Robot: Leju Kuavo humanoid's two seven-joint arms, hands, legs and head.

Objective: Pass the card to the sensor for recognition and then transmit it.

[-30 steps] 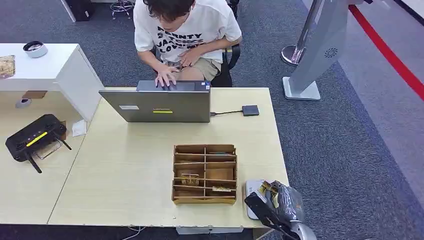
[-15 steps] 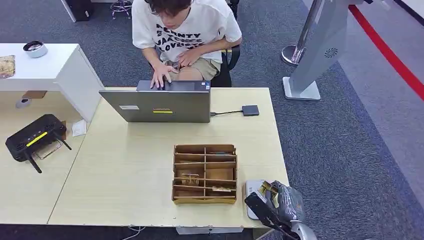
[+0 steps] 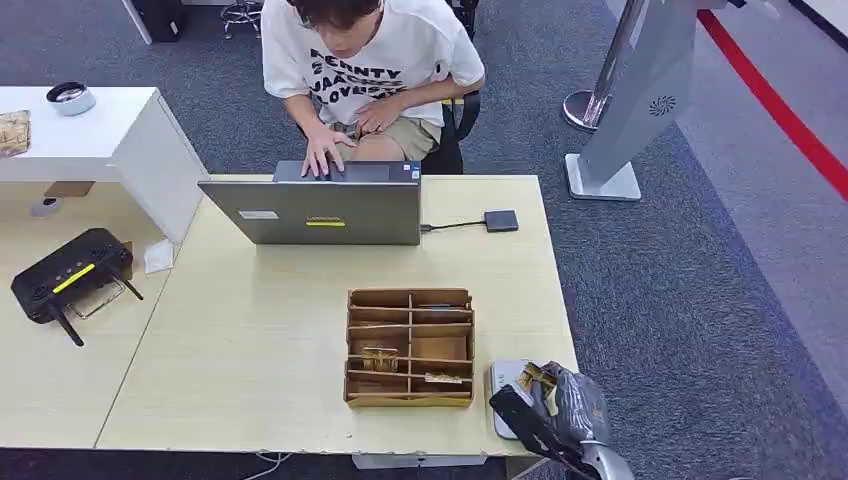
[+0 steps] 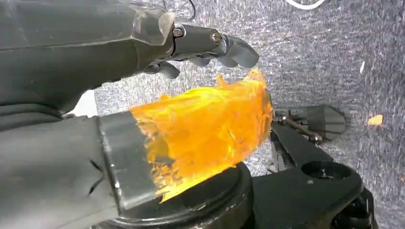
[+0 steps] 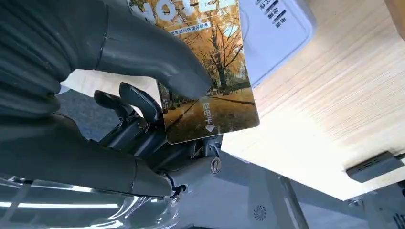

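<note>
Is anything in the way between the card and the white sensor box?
No. The right hand holds the card right beside the white sensor at the table's corner, and nothing visible sits between them.

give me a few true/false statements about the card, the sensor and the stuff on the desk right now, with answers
1. The right hand holds the card, pinched under its thumb. True.
2. The card lies in the wooden organizer. False: it is in the right hand, over the white sensor beside the organizer.
3. The card shows autumn trees. True.
4. The laptop is closed and unattended. False: it is open and a person has a hand on it.
5. The left hand holds a card. False: no card is visible in it.
</note>
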